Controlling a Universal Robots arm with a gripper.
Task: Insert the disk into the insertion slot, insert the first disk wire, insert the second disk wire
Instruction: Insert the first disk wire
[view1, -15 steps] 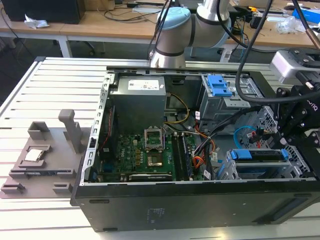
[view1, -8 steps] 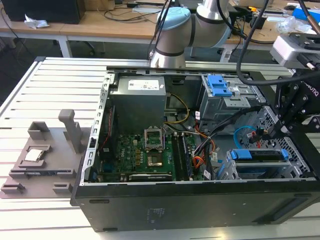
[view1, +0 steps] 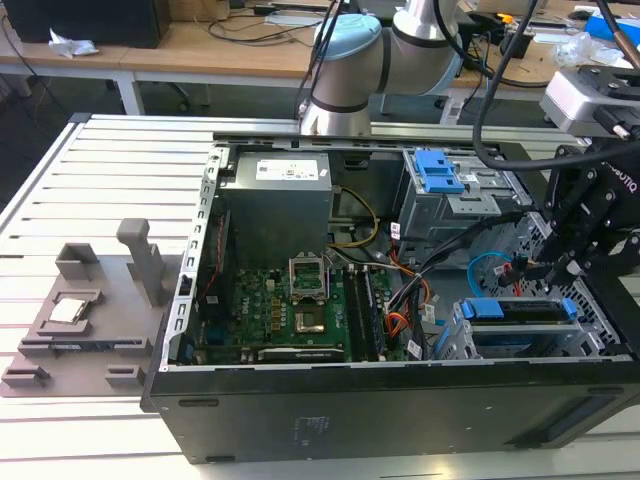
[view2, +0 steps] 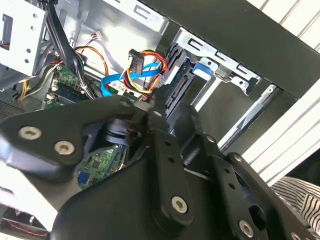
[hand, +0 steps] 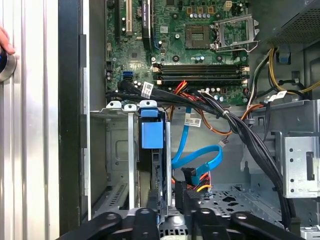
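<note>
The disk (view1: 520, 310) sits inside the insertion slot (view1: 452, 345), the low grey cage in the corner of the open computer case (view1: 400, 410) toward the exterior view's right. Its silver body is slid between the cage walls and its bright blue carrier faces outward. In the first wrist view the blue carrier end (hand: 152, 134) shows flush with the cage rails (hand: 131, 150), so the drive looks fully seated. The gripper (view1: 540, 268) hangs just above and beside the slot, close to the disk's back edge and among the loose cabling. In the second wrist view the gripper (view2: 150, 106) is right next to a black connector on red, yellow and black wires (view2: 139, 59). It is partly open; whether the fingers are moving, and which way, I cannot tell. A flat blue cable (hand: 200, 160) loops just beside the cage. Farther out lie the green motherboard (view1: 270, 310), the grey power supply (view1: 275, 200) and a taller cage bearing a blue clip (view1: 438, 170). The case rests on a slatted metal table (view1: 100, 180), with a grey fixture (view1: 90, 320) beside it.
</note>
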